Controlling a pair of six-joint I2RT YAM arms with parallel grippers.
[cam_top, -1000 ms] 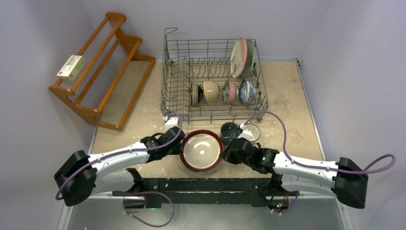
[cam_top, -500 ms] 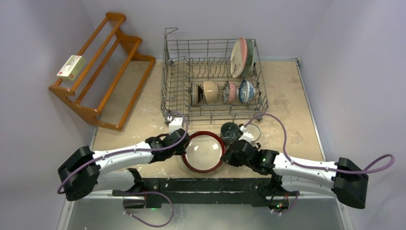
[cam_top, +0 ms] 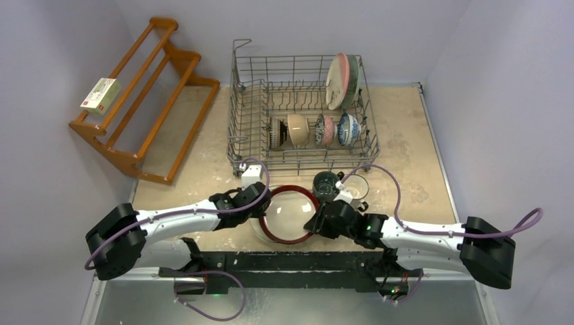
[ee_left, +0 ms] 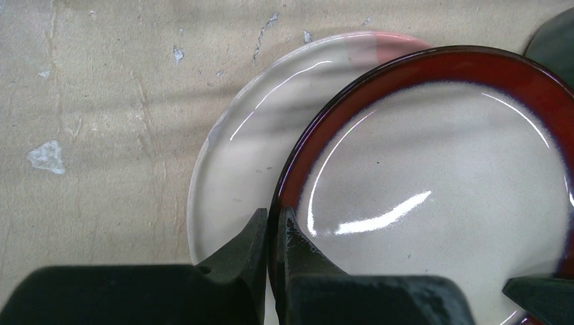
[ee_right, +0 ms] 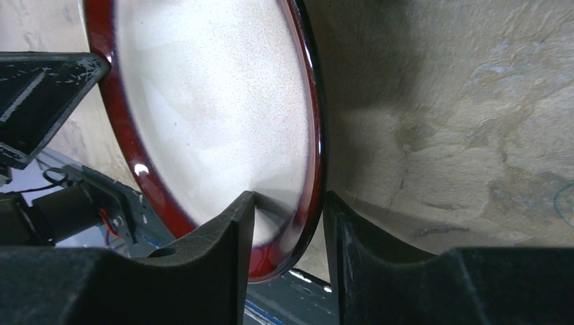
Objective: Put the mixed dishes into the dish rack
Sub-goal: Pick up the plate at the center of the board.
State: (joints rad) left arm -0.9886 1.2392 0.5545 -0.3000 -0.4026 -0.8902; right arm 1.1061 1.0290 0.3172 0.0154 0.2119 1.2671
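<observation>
The left gripper [ee_left: 272, 223] is closed tight on the left rim of the red-rimmed plate [cam_top: 288, 213], one finger above the rim and one below. The right gripper [ee_right: 288, 200] straddles the opposite rim with its jaws part open: the rim sits between the fingers [ee_right: 203, 271], with a visible gap on the outer side, so it does not clamp the plate. The red-rimmed plate is near the front edge of the table [cam_top: 413, 142], outside the dish rack [cam_top: 304, 162], and partly covers a pink-and-white plate [ee_left: 230, 156] lying flat beneath it. A dark teal mug [cam_top: 325, 186] and a white mug [cam_top: 357, 186] stand on the table between the red-rimmed plate and the rack. Inside the rack, two plates [cam_top: 342, 81] stand on edge at the back right and four bowls [cam_top: 313, 130] sit on edge in a row. A wooden shelf [cam_top: 145, 95] at the left carries a small box [cam_top: 101, 95].
</observation>
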